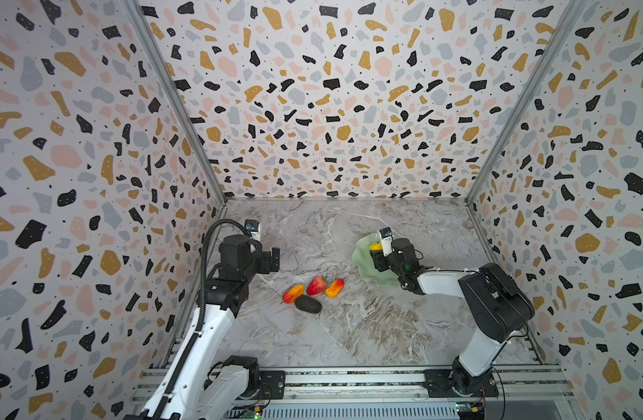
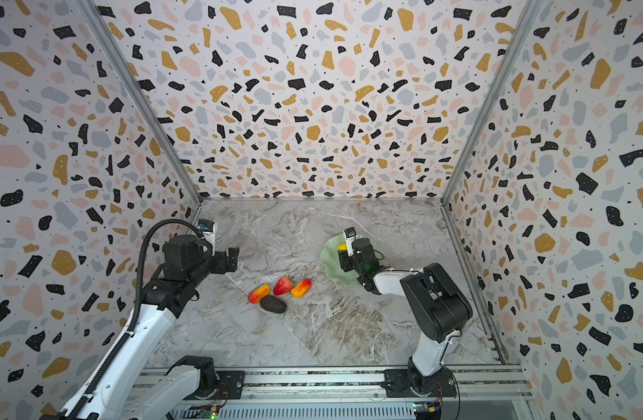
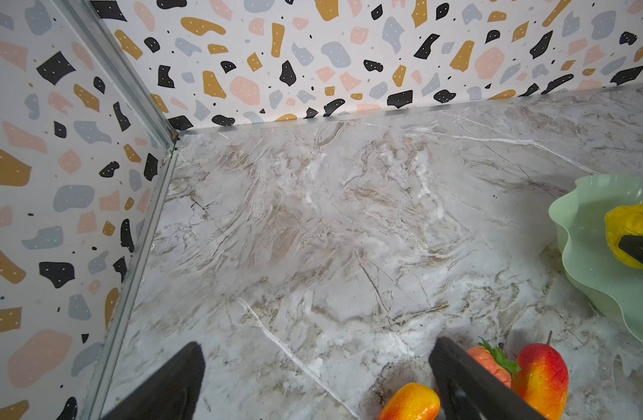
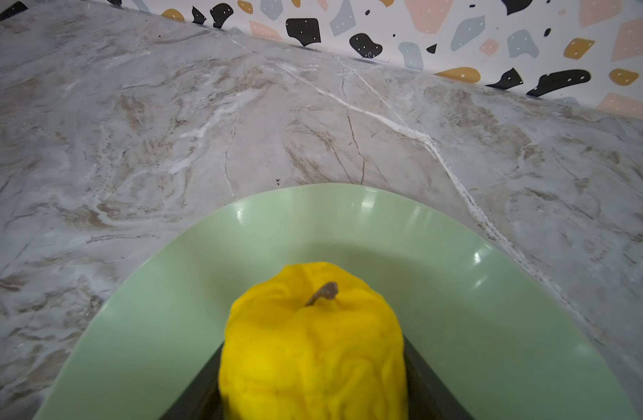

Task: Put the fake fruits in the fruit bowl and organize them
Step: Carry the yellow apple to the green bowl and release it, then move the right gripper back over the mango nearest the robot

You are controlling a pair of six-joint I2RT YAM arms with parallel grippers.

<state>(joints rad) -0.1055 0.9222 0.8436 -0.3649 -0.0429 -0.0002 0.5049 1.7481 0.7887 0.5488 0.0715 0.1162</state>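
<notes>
Our right gripper clasps the yellow chunk over the fruit bowl; our left gripper hangs spread, empty.

Mint-green bowl, yellow chunk, red strawberry, black avocado, grey-veined marble tabletop

We take this for a robotics lab's test cell; terrazzo-print panels wall in three sides of a marble-look bench, joined at the corners by bare aluminium posts; along the lower edge of both top views a slotted metal rail carries two bolted-down robot arms, with loose wiring and a lit circuit board beside them.
</notes>
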